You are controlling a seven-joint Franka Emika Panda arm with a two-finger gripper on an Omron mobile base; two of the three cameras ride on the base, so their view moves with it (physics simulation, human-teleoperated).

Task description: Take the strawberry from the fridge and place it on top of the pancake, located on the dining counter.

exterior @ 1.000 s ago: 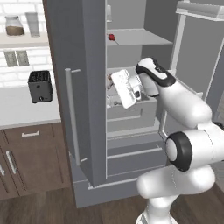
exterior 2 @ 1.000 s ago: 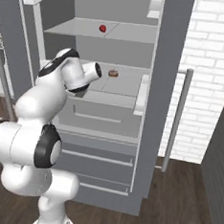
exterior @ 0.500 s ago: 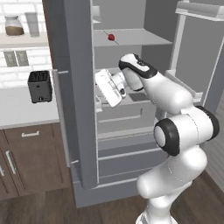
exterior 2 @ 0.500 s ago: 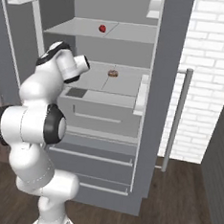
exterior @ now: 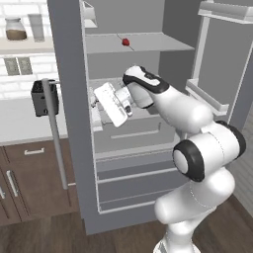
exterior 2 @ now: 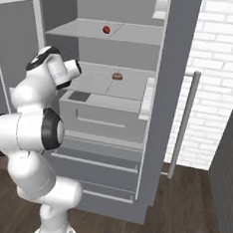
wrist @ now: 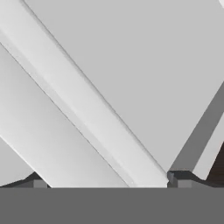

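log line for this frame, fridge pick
phase: reach | end effector: open, empty, at inside of left fridge door | strawberry: upper shelf, untouched | fridge: doors open

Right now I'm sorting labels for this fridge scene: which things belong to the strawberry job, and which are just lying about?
Belongs to the job:
- strawberry, on the upper shelf
- fridge, doors open
- gripper, open, empty, at the inside of the left fridge door

Just lying about:
- brownish ring-shaped item on the middle shelf
- toaster on the counter
- jar on the wall shelf
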